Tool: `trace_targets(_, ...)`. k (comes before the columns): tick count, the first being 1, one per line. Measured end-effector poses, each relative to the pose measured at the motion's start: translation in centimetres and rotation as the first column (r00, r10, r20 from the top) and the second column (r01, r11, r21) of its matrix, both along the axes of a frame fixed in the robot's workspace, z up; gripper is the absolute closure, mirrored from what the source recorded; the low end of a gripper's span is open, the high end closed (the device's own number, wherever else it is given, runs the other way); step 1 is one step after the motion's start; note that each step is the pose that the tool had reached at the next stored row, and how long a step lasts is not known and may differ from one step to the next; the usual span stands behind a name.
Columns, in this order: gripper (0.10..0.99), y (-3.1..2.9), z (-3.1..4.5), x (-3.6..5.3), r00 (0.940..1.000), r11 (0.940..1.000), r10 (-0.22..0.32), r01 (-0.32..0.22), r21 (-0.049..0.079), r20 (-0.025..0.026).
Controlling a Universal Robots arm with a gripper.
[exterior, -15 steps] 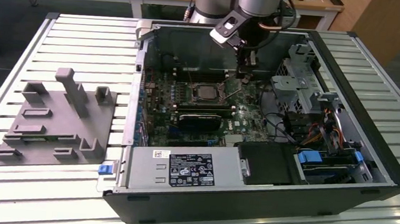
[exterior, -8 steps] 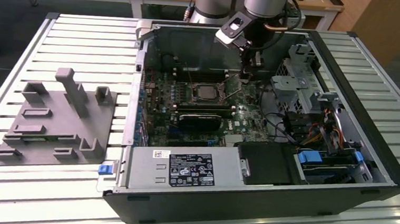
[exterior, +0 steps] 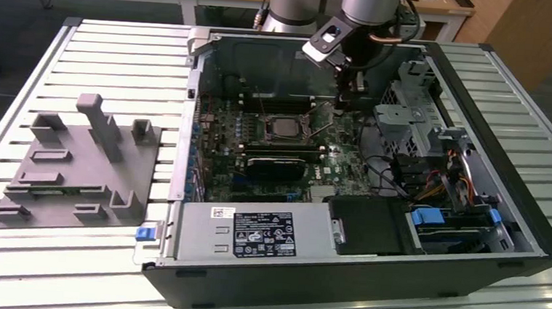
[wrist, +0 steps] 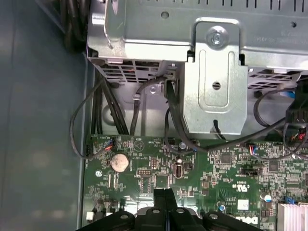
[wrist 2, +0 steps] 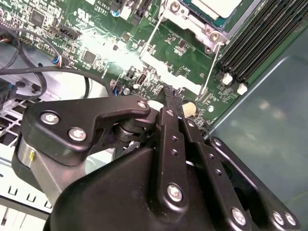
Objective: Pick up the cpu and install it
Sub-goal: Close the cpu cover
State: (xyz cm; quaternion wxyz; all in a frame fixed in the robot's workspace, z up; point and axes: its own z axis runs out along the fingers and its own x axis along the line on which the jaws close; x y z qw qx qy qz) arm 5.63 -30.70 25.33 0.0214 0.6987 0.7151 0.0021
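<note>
Gripper (wrist 2: 169,94) hangs at two o'clock from the cpu (exterior: 283,128) in the exterior view, jaws pressed together, empty since it already sits socketed.

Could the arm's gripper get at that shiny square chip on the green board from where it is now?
Probably yes. The cpu lies face up in the open case, nothing over it, and the gripper hangs close beside it, shut and empty. Thin wire levers nearby might crowd it.

From here, a dark printed sticker (exterior: 262,235) sits on the power supply box (exterior: 202,240), with a small white tag (exterior: 223,212) just beside it. White lettering dots the green circuit board (wrist: 202,168). Little of it is legible.
</note>
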Motion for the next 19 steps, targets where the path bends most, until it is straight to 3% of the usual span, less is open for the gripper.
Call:
trace_targets(11,0.98,0.09,-1.14,0.22,1.0,1.0,0.0,0.0,0.0,-0.0027)
trace_targets(19,0.98,0.09,-1.14,-1.38,1.0,1.0,0.0,0.0,0.002,-0.0028)
